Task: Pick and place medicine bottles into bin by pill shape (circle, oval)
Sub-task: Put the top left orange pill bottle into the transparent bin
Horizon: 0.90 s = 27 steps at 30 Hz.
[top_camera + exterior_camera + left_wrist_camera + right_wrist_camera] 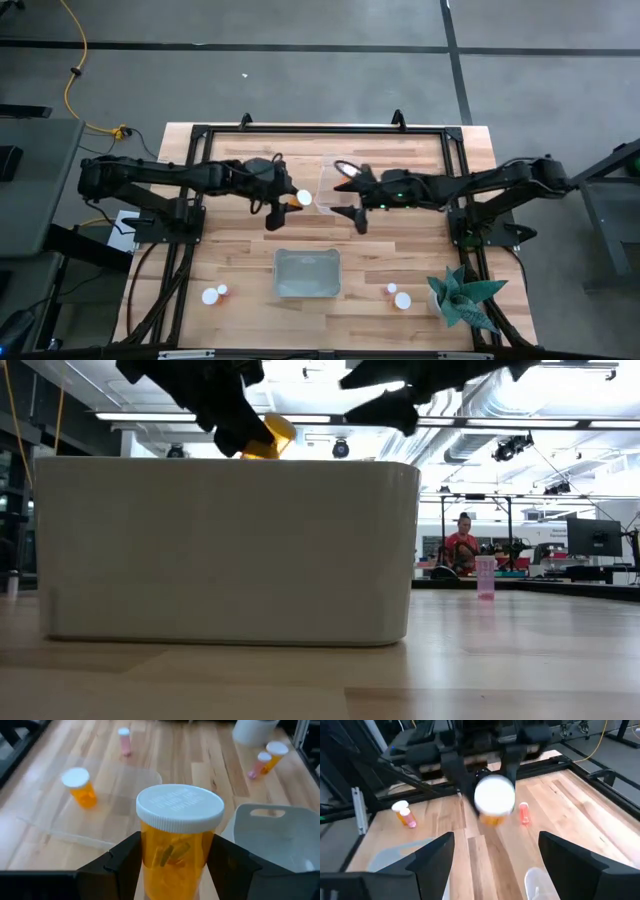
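My left gripper [288,200] is shut on an orange medicine bottle [177,845] with a white cap, held in the air over the table's middle, beside a clear bin [328,190]. The bottle also shows in the right wrist view [494,797] and the low view [268,438]. My right gripper [352,203] is open and empty, facing the bottle from the right. Another orange bottle [79,786] stands in the clear bin. Two bottles [215,293] stand at the near left, two [398,295] at the near right. A pink bottle [124,740] stands beyond the clear bin. My left gripper pinches the bottle's orange body [150,855] between its two fingers, just below the white cap [180,807]. The fingers lie along the body, and the cap sticks out past them toward the table's right. The bottle is tilted and lifted clear of the table.
A grey-white bin [307,273] stands at the near middle and fills the low view [230,550]. A potted plant [462,298] stands at the near right corner. A black frame [320,130] borders the table. A person [463,545] sits far off in the room.
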{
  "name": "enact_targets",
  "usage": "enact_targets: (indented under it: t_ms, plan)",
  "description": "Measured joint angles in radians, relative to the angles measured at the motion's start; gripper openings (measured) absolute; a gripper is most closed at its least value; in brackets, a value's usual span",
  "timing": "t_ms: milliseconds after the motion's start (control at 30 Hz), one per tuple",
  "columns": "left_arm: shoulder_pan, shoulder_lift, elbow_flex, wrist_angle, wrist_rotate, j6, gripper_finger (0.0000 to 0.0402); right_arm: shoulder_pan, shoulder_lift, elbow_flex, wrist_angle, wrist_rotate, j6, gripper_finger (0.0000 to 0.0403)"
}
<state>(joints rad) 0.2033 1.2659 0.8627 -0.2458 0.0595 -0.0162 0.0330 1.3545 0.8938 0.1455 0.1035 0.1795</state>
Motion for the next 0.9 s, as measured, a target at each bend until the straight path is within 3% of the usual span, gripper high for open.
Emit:
enact_targets:
  t_ms: [400, 900]
  plan:
    - [-0.064, 0.099, -0.001, 0.138, -0.045, -0.036, 0.0191, 0.000, 0.218, 0.160, -0.063, -0.017, -0.080, 0.0281]
    - [-0.070, 0.098, -0.001, 0.179, -0.046, -0.014, 0.0191, 0.000, 0.244, 0.171, -0.014, -0.054, -0.004, 0.0281]
